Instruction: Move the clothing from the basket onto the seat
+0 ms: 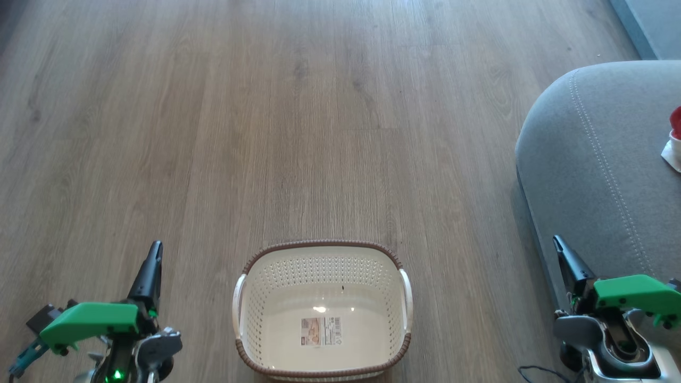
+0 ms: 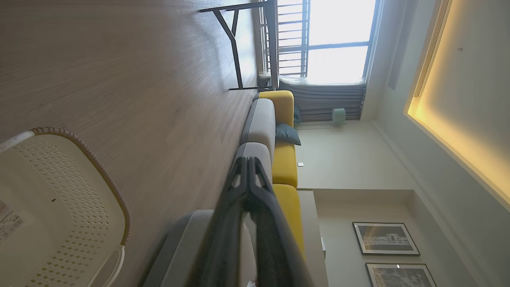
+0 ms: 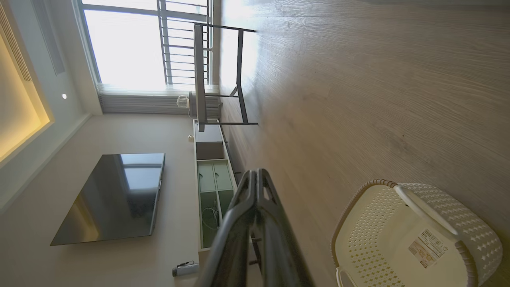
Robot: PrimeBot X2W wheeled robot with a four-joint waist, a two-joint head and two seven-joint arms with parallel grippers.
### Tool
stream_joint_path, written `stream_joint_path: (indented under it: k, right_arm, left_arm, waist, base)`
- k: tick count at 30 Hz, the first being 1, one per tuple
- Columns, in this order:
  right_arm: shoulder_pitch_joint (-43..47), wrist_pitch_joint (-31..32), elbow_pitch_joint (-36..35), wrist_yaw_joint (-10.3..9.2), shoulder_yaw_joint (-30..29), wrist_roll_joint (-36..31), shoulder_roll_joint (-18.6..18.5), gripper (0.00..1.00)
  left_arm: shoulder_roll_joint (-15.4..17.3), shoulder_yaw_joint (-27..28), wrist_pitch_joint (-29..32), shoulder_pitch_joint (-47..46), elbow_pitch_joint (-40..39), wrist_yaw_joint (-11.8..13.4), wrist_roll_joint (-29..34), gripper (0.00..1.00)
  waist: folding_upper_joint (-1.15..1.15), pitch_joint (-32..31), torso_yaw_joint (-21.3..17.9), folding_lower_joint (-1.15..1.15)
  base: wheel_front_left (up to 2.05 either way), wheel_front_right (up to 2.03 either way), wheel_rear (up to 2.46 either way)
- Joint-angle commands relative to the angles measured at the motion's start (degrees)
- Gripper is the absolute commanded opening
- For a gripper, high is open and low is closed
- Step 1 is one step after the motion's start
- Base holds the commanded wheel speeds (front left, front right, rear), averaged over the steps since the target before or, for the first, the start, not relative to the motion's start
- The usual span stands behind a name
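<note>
The left gripper [image 1: 156, 246] hangs low at the left of the head view, its jaws pressed together with nothing between them. I take this for a resting pose, since nothing lies beside it to pick up. Between the two arms the laundry basket [image 1: 319, 246] stands upright on the wooden floor [image 1: 266, 106], its inside bare down to the label sticker [image 1: 321, 331] on the bottom, so I judge the emptying done. The right gripper [image 1: 557, 240] sits at the lower right, jaws likewise together and holding nothing, just beside the front edge of the grey seat cushion [image 1: 596, 159]. On that cushion, at the far right edge, lies some red and white clothing [image 1: 675, 127] — cut off by the frame, so I cannot tell how much is there. Both arms stand apart from basket and cloth, which suggests the task is at or near its end.
</note>
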Motion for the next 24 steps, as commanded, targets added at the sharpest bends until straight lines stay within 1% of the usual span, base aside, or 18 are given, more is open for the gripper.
stream_joint_path:
  k: [1, 6, 24]
  right_arm:
    - [-0.7, 0.7, -2.5, 0.38, 0.4, 1.9, 0.1, 0.0]
    - [-0.7, 1.4, -2.7, 0.4, -0.1, 4.1, 0.3, 0.0]
    - [-0.7, 1.4, -2.7, 0.4, -0.1, 4.1, 0.3, 0.0]
  left_arm:
    - [0.5, 2.0, 0.6, -3.4, -2.1, -0.3, -2.0, 0.0]
    - [0.5, 2.2, 1.2, -3.5, -2.2, -0.4, -4.5, 0.0]
    - [0.5, 2.2, 1.2, -3.5, -2.2, -0.4, -4.5, 0.0]
  waist:
    - [0.0, 0.0, 0.0, 0.0]
    - [0.0, -0.1, 0.1, 0.0]
    - [0.0, -0.1, 0.1, 0.0]
  base:
    - [0.0, 0.0, 0.0]
    - [0.0, 0.0, 0.0]
    - [0.0, 0.0, 0.0]
